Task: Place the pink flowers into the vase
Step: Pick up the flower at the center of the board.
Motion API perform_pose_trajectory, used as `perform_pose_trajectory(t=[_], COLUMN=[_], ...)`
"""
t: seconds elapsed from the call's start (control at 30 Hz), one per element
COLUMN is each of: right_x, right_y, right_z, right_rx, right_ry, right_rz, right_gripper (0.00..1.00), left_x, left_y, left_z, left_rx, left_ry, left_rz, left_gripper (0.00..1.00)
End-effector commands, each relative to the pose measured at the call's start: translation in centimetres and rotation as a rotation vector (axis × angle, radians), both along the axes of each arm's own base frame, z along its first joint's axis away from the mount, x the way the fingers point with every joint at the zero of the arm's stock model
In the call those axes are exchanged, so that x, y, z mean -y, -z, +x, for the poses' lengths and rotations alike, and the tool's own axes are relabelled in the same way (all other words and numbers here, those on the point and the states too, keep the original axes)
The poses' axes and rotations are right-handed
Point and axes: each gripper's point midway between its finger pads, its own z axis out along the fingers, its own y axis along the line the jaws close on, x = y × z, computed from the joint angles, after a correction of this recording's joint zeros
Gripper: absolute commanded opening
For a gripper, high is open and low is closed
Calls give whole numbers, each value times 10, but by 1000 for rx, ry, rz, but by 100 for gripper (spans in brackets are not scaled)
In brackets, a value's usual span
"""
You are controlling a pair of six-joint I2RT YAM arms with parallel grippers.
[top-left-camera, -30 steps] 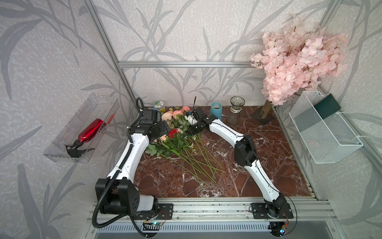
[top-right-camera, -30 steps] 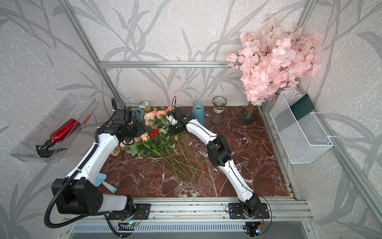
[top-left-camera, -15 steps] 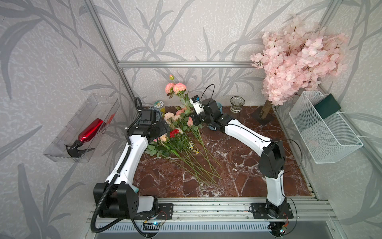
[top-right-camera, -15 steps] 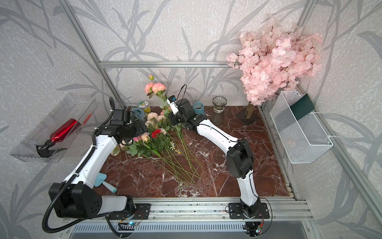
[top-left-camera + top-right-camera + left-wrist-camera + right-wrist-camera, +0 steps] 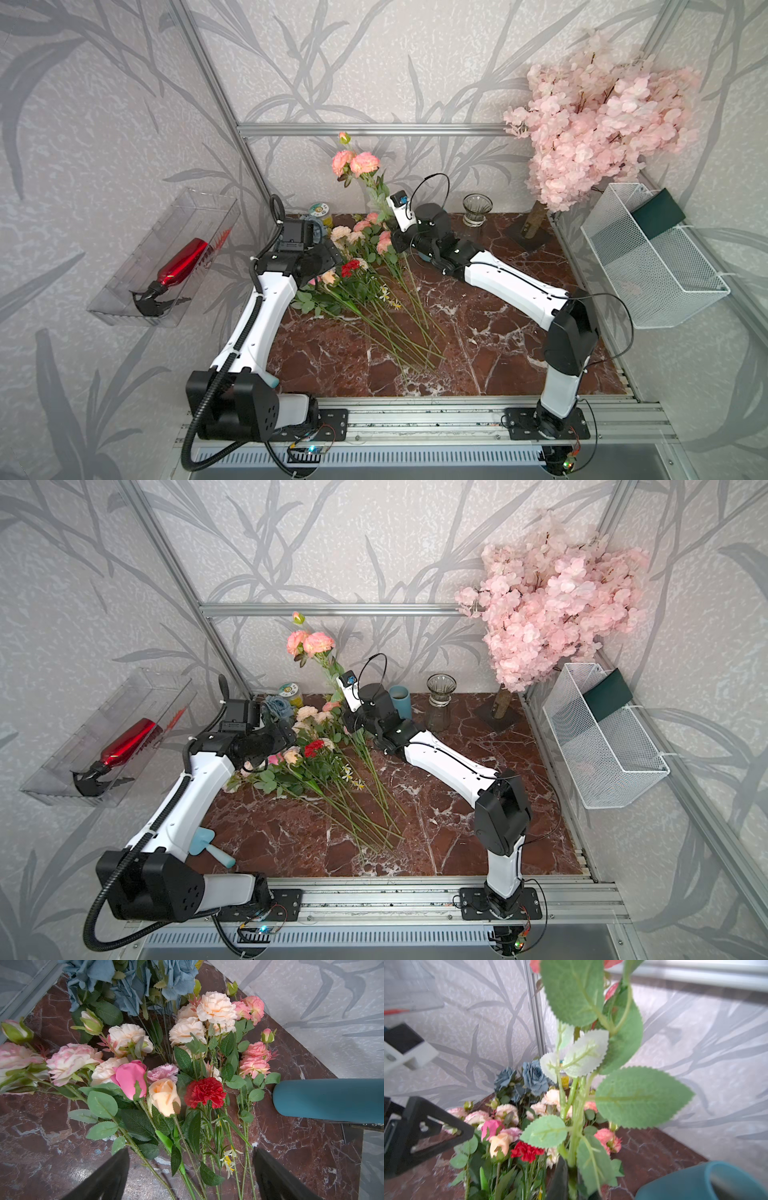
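My right gripper (image 5: 392,243) (image 5: 572,1184) is shut on the stem of one spray of pink flowers (image 5: 356,163) (image 5: 311,643). The spray stands upright, with its heads high against the back wall. More pink flowers (image 5: 376,235) (image 5: 254,1061) lie in the mixed pile on the marble table (image 5: 498,332). A clear glass vase (image 5: 477,210) (image 5: 440,702) and a teal cylindrical vase (image 5: 400,702) (image 5: 708,1182) stand at the back, the teal one right beside my right gripper. Above the pile's stems my left gripper (image 5: 328,257) (image 5: 190,1150) hangs open, holding nothing.
The pile also holds a red carnation (image 5: 204,1093), peach roses and blue roses (image 5: 128,980). A pale-pink blossom tree (image 5: 594,120) stands back right beside a white wire basket (image 5: 648,266). On the left wall, a clear tray holds a red spray bottle (image 5: 183,262). A teal trowel (image 5: 212,845) lies front left.
My right arm has lifted the pink spray out of the pile and stood it upright. The left arm has barely moved.
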Motion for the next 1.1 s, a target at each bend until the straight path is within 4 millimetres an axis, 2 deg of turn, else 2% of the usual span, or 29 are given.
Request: perform_pose_trajectory(t=[0.0,0.1,0.2,0.37,0.6,0.77,1.07], right_x=[28,40,47,55,66,75,92], right_y=[-104,-137,-161,-199,-246,-261,-254], right_z=[-5,-4,2,5,16,41,64], right_rx=[271,393,499,679,816,841,834], right_ry=[105,165,231,306,359,446,497], right_rz=[117,137,129,144,177,119,78], right_gripper=[0,0,0,0,0,0,0], left_x=[1,2,5,6,5,7,7], left_y=[-15,-13,-13,-16,-16,-13,-9], left_z=[-1,0,1,4,8,9,10], left_rx=[41,38,35,35,31,25,15], left_ry=[-12,-9,-2,6,8,16,22], left_rz=[-24,-22,-16,-8,1,-4,2], left_gripper=[94,94,94,93,94,94,94])
